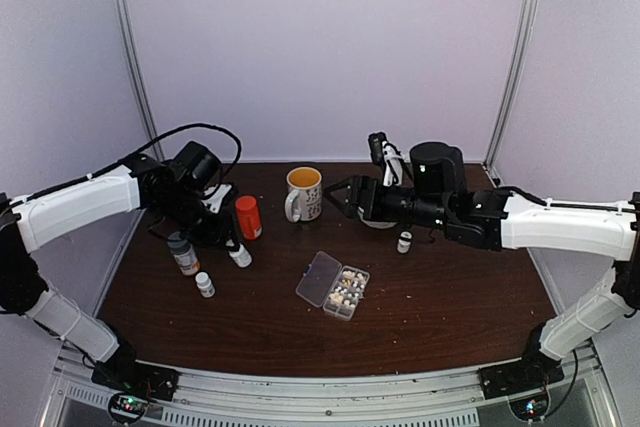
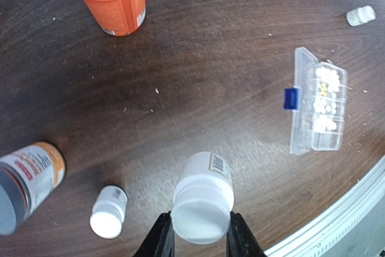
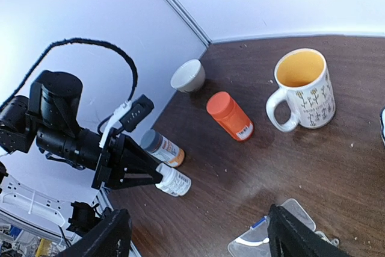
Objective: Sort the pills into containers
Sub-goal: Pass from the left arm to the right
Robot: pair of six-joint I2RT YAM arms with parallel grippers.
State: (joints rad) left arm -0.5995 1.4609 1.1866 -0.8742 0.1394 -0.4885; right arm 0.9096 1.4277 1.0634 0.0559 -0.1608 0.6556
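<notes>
The clear organizer box (image 1: 322, 280) lies with its lid open near the table's middle, and whitish and tan pills (image 1: 347, 289) sit in its compartments (image 2: 326, 102). My left gripper (image 2: 201, 236) is shut on the cap end of a small white bottle (image 2: 203, 194), tilted just above the table, left of the box. In the top view this bottle (image 1: 240, 255) is beside the orange bottle. My right gripper (image 1: 336, 195) hangs open and empty above the table next to the mug, with its fingers (image 3: 113, 239) spread wide. A corner of the box's lid (image 3: 269, 240) shows between them.
A yellow-lined mug (image 1: 304, 193) stands at the back middle. An orange bottle (image 1: 248, 217), a grey-capped bottle (image 1: 183, 253) and a small white bottle (image 1: 205, 284) stand at the left. Another small white bottle (image 1: 404, 242) stands under the right arm. A white bowl (image 3: 187, 75) sits in the far corner.
</notes>
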